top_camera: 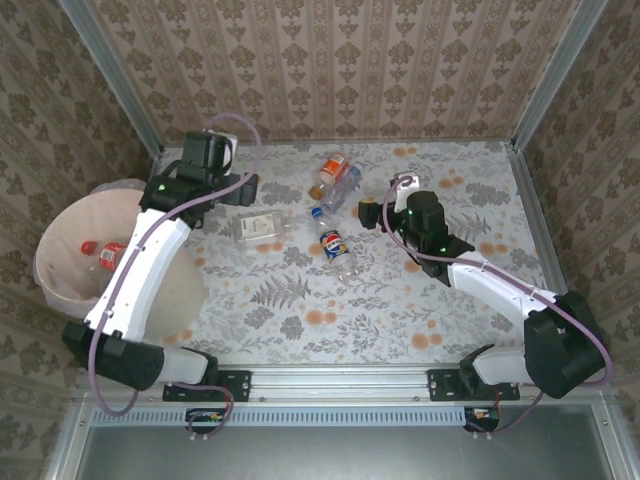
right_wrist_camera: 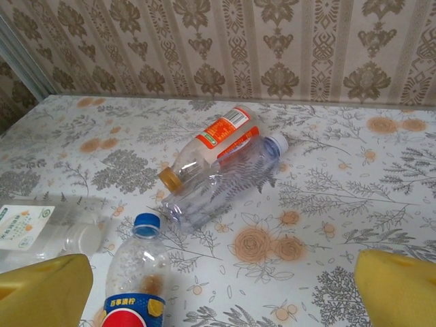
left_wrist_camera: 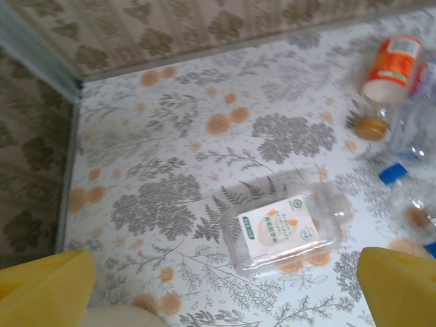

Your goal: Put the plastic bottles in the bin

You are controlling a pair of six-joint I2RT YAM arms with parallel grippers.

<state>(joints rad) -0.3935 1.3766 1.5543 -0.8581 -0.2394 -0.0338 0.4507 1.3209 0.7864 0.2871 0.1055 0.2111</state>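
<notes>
Worktop: four plastic bottles.
- One orange-labelled bottle.
- One clear crushed bottle, touching the orange-labelled one.
- One blue-capped bottle, with Chinese characters on its blue band.
- One white-labelled bottle, print unreadable.

Bin: one red-labelled bottle.

Left fingers and right fingers are spread, holding nothing.

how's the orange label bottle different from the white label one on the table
Label: the orange-label bottle wears an orange wrap; the white-label bottle a white one with green print.
Shape: the orange-label bottle looks round and slim, the white-label bottle broader and boxier.
Company: the orange-label bottle lies against a clear bottle; the white-label bottle lies alone.
Both are clear plastic, on their sides on the table, outside the bin.
</notes>
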